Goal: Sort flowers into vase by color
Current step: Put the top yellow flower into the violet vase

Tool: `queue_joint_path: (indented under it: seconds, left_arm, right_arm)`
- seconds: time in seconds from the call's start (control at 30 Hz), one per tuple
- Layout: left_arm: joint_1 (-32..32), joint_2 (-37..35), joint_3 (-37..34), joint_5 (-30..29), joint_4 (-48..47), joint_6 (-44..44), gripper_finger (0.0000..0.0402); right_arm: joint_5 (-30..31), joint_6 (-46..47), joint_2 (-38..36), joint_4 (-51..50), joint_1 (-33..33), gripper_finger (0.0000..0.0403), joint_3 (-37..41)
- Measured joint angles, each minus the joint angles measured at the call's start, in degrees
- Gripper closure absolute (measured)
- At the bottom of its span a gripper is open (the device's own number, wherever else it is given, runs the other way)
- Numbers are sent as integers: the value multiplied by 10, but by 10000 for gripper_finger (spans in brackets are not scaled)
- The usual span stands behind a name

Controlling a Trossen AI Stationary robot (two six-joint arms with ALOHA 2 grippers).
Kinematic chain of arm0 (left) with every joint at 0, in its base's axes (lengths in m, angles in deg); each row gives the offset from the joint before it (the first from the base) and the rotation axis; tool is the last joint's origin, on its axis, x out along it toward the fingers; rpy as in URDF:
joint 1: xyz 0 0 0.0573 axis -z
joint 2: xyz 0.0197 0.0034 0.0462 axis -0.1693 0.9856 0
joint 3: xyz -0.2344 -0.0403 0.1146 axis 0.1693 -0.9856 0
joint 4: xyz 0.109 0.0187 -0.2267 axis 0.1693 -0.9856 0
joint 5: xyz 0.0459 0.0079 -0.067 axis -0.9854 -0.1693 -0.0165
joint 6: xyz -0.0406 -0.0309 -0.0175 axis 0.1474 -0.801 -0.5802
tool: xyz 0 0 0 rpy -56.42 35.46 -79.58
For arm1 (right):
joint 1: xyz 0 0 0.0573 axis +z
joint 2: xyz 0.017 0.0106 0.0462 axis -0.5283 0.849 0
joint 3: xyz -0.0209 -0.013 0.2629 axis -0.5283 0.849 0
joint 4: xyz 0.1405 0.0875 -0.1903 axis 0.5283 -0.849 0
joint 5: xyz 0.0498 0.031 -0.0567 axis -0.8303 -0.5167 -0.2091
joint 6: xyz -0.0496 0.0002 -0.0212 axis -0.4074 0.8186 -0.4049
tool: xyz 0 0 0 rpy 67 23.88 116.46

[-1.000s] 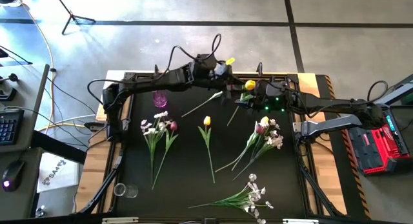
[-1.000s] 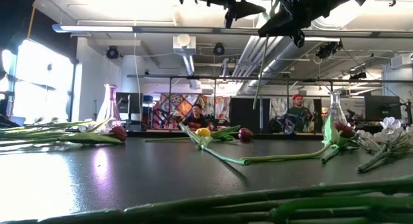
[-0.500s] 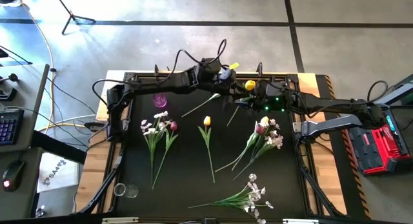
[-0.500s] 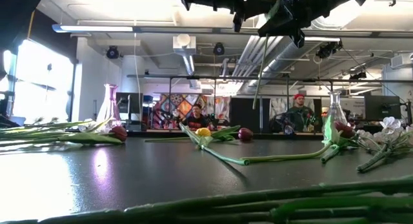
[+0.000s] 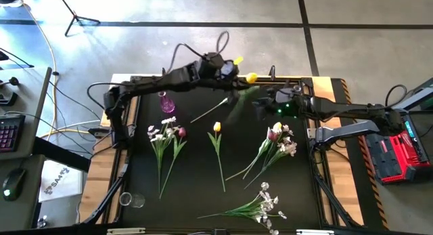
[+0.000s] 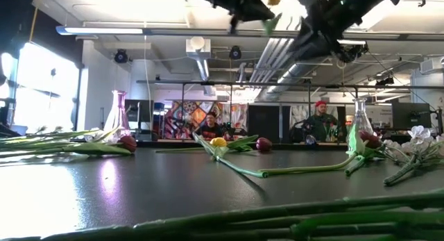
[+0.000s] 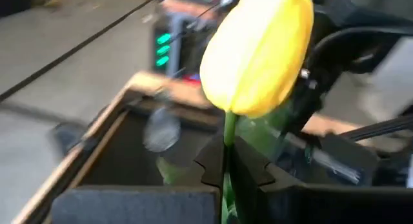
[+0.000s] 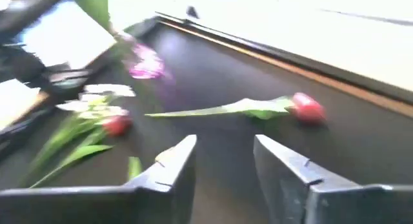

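Yellow tulip (image 7: 258, 53) stands in the left gripper (image 7: 226, 169), whose fingers are clamped on its green stem just under the bloom. From above, this gripper (image 5: 233, 71) is raised over the far edge of the bench (image 5: 196, 187), the tulip head (image 5: 251, 78) beside it and the stem trailing down toward the bench. The right gripper (image 8: 222, 162) is close by, just to the tulip's right in the high view (image 5: 260, 105), its fingers (image 8: 177, 162) spread apart with nothing between them.

On the black bench lie the other flowers: a red tulip (image 8: 306, 108) near the far edge, a second yellow tulip (image 5: 216, 127) at the middle, a bunch of white sprays with a red tulip (image 5: 166, 133) to the left, a mixed bunch (image 5: 277, 143) to the right, and a white spray (image 5: 260, 204) near the front edge. A pink vase (image 5: 166, 101) stands at the far left, and a clear vase (image 6: 359, 119) at the right in the low view. Two people (image 6: 320, 123) sit in the room beyond.
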Motion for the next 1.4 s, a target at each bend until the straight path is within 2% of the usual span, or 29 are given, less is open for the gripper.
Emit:
queue_joint_path:
  seconds: [0.13, 0.23, 0.33, 0.47, 0.57, 0.77, 1.0, 1.17, 1.4]
  left_arm:
    - [-12, -41, -6, -41, -48, 13, 401]
    - [-21, -83, -46, -50, -41, 9, 401]
    - [-32, -138, -116, -73, -29, -2, 401]
    - [-39, -224, -236, -92, 33, -25, 401]
    - [-42, -288, -311, -94, 68, -48, 402]
    - [-27, -391, -394, -116, 63, -42, 401]
    - [19, -520, -489, -132, 41, -18, 401]
    - [63, -613, -550, -205, 41, -17, 401]
    - [95, -682, -550, -409, 45, 49, 401]
  right_arm:
    - [7, 25, 0, -42, -4, 222, 0]
    - [5, 23, 0, -40, -4, 217, 0]
    - [5, 22, 0, -33, -4, 216, 0]
    - [4, 19, 0, -9, -4, 215, 0]
    - [-17, -5, 0, 29, -4, 215, 0]
    - [-85, -83, 0, 121, -4, 215, 0]
    - [-89, -80, 0, 110, -3, 215, 0]
    - [-89, -80, 0, 105, -3, 215, 0]
    - [-103, -64, 0, 111, -3, 215, 0]
